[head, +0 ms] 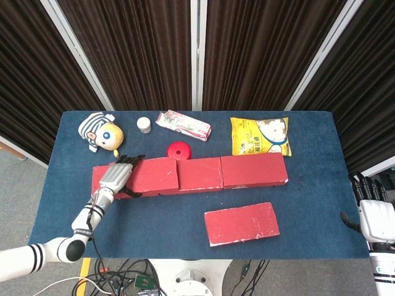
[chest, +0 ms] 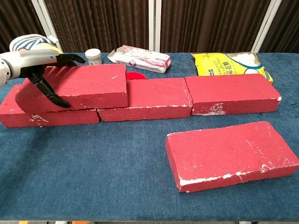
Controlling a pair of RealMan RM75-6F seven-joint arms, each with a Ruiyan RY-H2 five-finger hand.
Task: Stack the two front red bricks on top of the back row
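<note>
My left hand [head: 117,176] [chest: 32,63] grips the left end of a red brick [head: 153,175] [chest: 79,87], fingers over its top and thumb on its front face. That brick lies on the back row's left brick [head: 97,183] [chest: 46,116], shifted right so that it overlaps the middle brick [head: 200,174] [chest: 154,98]. The right brick [head: 254,171] [chest: 231,93] completes the row. A second loose red brick [head: 242,223] [chest: 231,154] lies flat at the front right. My right hand [head: 375,219] hangs open off the table's right edge, seen only in the head view.
Behind the row stand a striped plush toy [head: 100,131], a small white jar [head: 144,125] [chest: 93,57], a pink-and-white packet [head: 183,125] [chest: 139,59], a red round lid [head: 179,150] and a yellow snack bag [head: 260,135] [chest: 231,66]. The blue table [head: 166,222] ends close in front.
</note>
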